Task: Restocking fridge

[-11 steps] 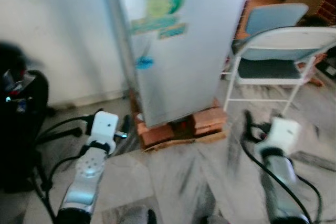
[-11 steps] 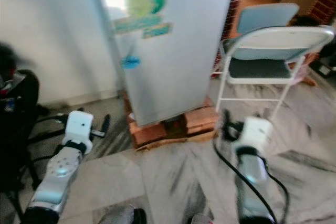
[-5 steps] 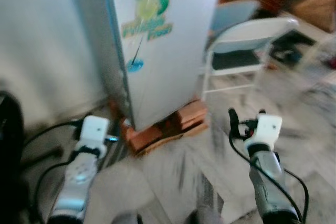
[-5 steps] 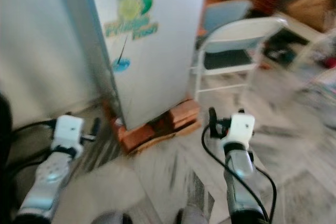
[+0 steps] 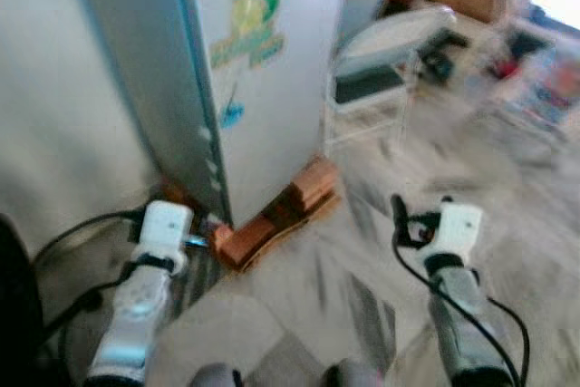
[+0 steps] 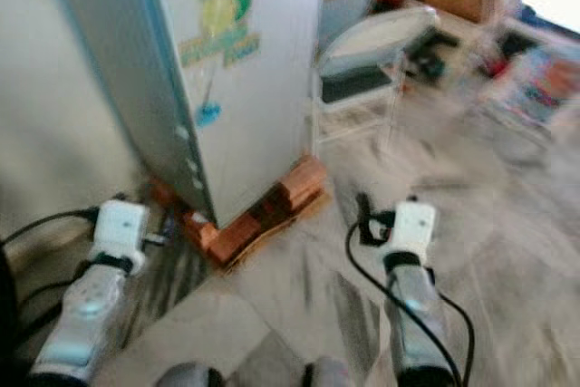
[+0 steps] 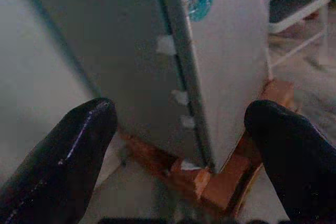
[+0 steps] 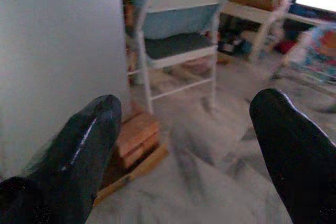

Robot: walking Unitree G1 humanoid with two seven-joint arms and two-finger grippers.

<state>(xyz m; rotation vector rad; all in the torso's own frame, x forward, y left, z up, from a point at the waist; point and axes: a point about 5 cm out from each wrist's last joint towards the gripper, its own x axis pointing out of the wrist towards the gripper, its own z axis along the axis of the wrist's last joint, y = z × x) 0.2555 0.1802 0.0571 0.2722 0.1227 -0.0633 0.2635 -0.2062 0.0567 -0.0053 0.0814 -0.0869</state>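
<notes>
Marble-look floor (image 5: 471, 160) with grey veining runs across the room, and everything's a bit blurry. Standing ahead and a little to the robot's left is the small grey fridge (image 5: 263, 97), door shut, propped up on a low stack of red bricks (image 5: 276, 219) with a thin board under them. Its door has a green and yellow sticker (image 5: 249, 20) near the top and a small blue one (image 5: 232, 115) lower down. Left of the fridge is a plain pale wall (image 5: 54, 124).

Just to the right of the fridge sits a white folding chair (image 5: 385, 61) with a dark seat, and behind it is a second chair with a light blue back (image 8: 173, 9). Further back on the right there's a jumble of clutter, too smeared to identify.

Both arms are held low in front of the robot. The left gripper (image 7: 178, 140) is wide open with nothing between its black fingers (image 7: 68, 156) — it points at the fridge's lower left corner edge, near the bricks but not touching. The right gripper (image 8: 189, 140) is spread open too, empty, aimed at the floor between the fridge side and the chair legs. Black cables (image 5: 77, 228) trail along the left arm, with another loop by the right wrist (image 5: 453, 233).
</notes>
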